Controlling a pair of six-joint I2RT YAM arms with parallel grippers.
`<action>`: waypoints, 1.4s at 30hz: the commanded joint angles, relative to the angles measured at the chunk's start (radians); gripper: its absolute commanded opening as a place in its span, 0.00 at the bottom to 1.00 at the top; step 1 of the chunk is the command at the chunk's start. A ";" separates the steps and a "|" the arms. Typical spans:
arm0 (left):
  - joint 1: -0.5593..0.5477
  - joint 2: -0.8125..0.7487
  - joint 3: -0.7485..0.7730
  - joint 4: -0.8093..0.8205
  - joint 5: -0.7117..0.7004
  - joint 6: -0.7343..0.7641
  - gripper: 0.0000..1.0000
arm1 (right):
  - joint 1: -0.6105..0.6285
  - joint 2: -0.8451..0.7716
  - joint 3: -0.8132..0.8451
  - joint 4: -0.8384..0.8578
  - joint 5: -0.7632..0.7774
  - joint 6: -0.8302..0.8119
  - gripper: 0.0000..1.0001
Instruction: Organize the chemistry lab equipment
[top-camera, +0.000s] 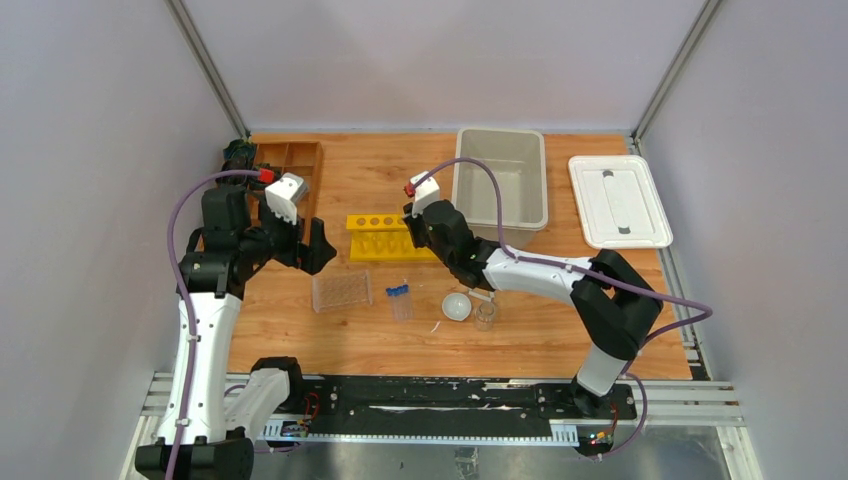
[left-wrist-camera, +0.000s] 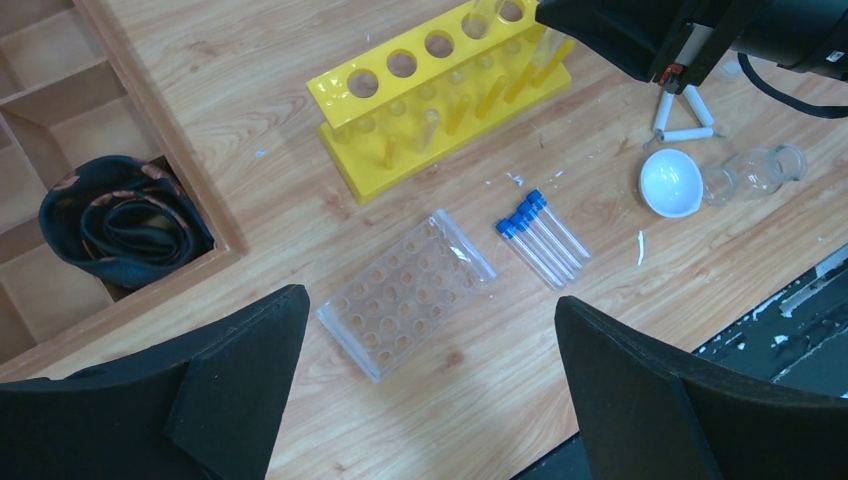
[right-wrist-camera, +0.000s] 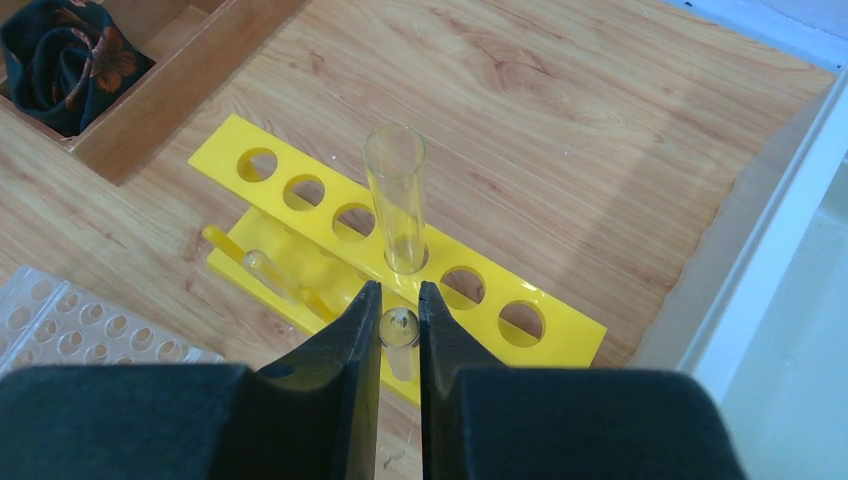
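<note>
My right gripper is shut on a clear glass test tube, held at the near side of a yellow tube rack. Another clear tube stands in a middle hole of that rack. My left gripper is open and empty, above the clear plastic rack. Several blue-capped tubes lie next to it. A white bowl, an upright glass beaker and a white triangle lie further right. In the top view both grippers, left and right, flank the yellow rack.
A brown wooden compartment tray with a dark rolled cloth sits at the back left. A grey bin stands behind the right arm, its white lid to the right. A loose tube lies in the yellow rack's base.
</note>
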 joint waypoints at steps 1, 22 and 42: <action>0.001 -0.006 -0.015 0.024 -0.005 0.015 1.00 | -0.016 0.006 -0.015 0.051 0.001 0.002 0.00; 0.000 -0.014 -0.017 0.027 -0.002 0.012 1.00 | -0.017 -0.021 -0.057 0.054 0.005 -0.001 0.00; 0.000 -0.027 -0.020 0.030 -0.011 0.018 1.00 | -0.018 0.059 -0.074 0.091 0.008 0.004 0.00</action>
